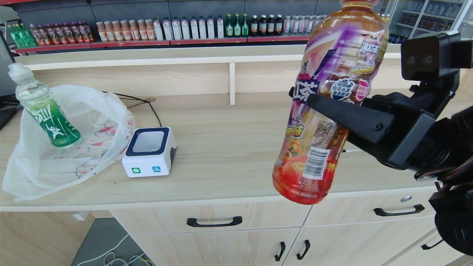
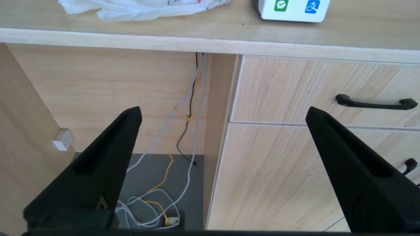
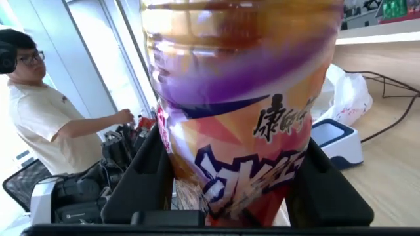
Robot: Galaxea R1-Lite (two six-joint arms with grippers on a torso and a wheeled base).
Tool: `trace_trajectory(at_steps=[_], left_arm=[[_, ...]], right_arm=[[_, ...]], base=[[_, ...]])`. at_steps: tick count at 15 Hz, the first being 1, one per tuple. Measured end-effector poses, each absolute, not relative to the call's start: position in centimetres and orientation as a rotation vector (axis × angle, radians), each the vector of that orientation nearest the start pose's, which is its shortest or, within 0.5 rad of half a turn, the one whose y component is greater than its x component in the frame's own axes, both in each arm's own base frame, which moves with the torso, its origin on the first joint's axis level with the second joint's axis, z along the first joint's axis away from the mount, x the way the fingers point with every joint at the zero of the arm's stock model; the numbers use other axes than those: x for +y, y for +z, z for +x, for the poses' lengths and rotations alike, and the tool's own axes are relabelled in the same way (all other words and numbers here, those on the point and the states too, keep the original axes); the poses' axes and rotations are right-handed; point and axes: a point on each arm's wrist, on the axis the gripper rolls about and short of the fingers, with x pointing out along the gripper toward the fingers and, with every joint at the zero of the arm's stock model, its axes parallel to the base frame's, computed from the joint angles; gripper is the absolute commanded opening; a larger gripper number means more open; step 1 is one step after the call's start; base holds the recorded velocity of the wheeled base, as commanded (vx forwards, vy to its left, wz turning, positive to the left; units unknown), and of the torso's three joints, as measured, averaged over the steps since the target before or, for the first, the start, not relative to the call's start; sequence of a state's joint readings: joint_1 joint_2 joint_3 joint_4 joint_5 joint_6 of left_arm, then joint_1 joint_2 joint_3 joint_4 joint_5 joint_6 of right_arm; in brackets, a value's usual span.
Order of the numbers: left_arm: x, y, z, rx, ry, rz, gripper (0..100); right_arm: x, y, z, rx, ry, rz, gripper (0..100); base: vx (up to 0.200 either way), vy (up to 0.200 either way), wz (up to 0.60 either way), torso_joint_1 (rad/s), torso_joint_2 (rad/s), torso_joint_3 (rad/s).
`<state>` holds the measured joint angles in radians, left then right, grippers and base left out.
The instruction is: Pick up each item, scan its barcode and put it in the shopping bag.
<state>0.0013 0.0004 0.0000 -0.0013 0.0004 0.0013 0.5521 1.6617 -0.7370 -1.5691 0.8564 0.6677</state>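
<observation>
Held close before the head camera, the orange tea bottle (image 1: 332, 55) is pinched at mid-body by the right gripper (image 1: 321, 107), above the counter's (image 1: 229, 147) front right edge. Its barcode (image 1: 316, 162) faces outward, probably for presenting to the scanner (image 1: 149, 151) toward the left. A green bottle (image 1: 44, 111) stands in the shopping bag (image 1: 74, 162) at the left edge. The left gripper (image 2: 223, 170) is spread and empty, held nearly level in front of the counter and higher than its top.

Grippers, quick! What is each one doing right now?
Left gripper: open, holding nothing.
Right gripper: closed on the orange drink bottle.
</observation>
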Motion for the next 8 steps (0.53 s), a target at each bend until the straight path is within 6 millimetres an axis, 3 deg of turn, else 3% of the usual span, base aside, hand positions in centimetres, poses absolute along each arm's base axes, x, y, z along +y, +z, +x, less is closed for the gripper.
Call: trace_trajectory(at_steps=[8], left_arm=[[0.0,7.6,-2.3,-0.001,0.002,0.002,100]], right_arm=[[17.5,27.0,23.3,-0.229,1.589,0.429,0]], base=[[0.000,0.000,0.00,0.000,0.00,0.000]])
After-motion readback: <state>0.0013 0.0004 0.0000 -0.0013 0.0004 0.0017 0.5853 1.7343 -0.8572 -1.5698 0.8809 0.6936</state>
